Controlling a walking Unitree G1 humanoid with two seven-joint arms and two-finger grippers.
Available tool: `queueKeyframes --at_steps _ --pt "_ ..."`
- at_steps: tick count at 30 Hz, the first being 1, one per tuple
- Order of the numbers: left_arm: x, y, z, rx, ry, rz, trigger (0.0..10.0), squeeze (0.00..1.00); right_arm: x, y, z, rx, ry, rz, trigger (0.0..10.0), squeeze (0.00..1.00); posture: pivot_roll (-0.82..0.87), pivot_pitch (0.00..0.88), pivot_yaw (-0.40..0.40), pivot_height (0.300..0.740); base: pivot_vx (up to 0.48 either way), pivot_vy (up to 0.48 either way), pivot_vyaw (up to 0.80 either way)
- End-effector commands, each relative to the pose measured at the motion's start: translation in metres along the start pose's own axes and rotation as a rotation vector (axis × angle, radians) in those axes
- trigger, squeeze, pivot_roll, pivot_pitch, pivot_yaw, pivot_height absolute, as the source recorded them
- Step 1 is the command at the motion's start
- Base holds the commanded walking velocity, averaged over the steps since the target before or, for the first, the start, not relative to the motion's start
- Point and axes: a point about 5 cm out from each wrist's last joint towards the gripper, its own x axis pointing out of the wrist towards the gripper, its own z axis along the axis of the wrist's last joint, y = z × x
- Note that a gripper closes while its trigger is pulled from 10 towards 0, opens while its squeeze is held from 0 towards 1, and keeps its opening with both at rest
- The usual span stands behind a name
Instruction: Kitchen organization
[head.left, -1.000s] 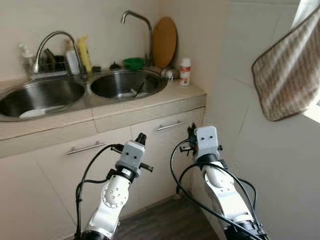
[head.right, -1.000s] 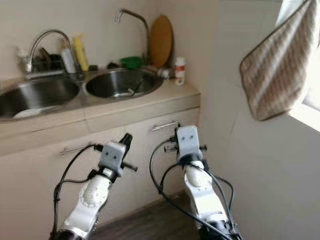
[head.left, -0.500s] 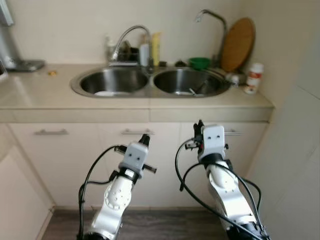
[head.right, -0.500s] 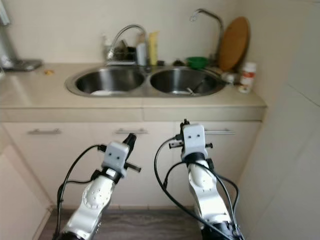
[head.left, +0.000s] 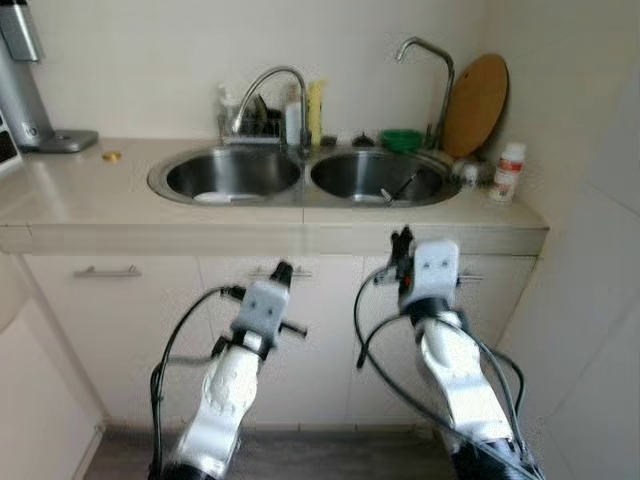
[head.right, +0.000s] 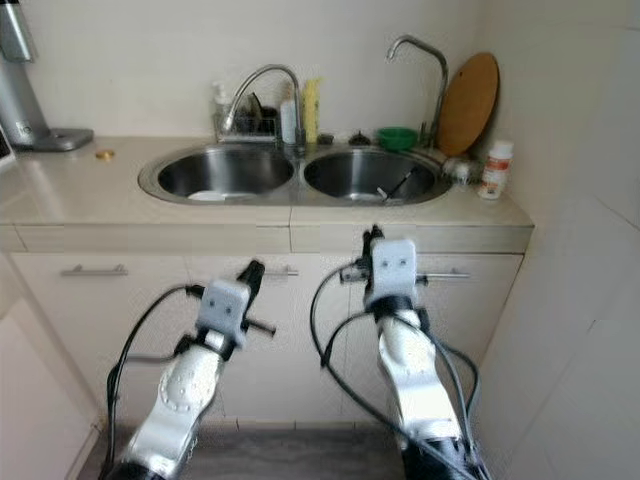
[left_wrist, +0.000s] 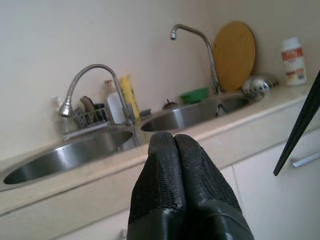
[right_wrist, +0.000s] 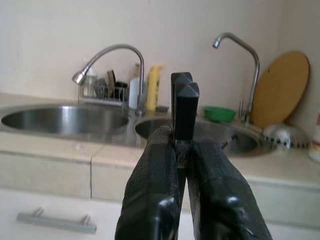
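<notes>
While the left gripper (left_wrist: 175, 145) presses textured jaws together, the right gripper (right_wrist: 181, 145) pinches a slim black tool (right_wrist: 184, 102).

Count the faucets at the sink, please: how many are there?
2. One curved faucet stands behind the left basin, near the divider. One tall thin faucet stands behind the right basin, beside the round wooden board.

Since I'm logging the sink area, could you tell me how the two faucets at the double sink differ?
The left faucet has a broad arch curving down to a bulky spray head over the left basin; the right faucet is slimmer and taller, with a small hooked spout, standing behind the right basin beside the round wooden board. Both are silver metal goosenecks.
</notes>
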Motion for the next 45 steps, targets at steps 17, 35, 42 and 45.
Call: queueKeyframes --at_steps 17,35,42,45 --pt "0.025 0.026 0.046 0.019 -0.163 0.065 10.0 0.0 0.034 -0.015 0.098 0.062 -0.37 -0.049 10.0 0.0 0.05 0.0 -0.013 0.74 0.269 0.0 0.29" --pt "0.026 0.026 0.049 0.012 -0.157 0.061 10.0 0.0 0.034 -0.01 0.088 0.098 -0.324 -0.047 10.0 0.0 0.06 0.0 -0.017 0.74 0.16 0.0 0.16" --pt "0.027 0.028 0.05 0.01 -0.16 0.064 10.0 0.0 0.033 -0.009 0.085 0.095 -0.308 -0.051 10.0 0.0 0.05 0.0 -0.017 0.74 0.245 0.0 0.0" --pt "0.026 0.027 0.049 0.01 -0.156 0.063 10.0 0.0 0.033 -0.009 0.083 0.095 -0.304 -0.052 10.0 0.0 0.05 0.0 -0.016 0.74 0.255 0.0 0.0"
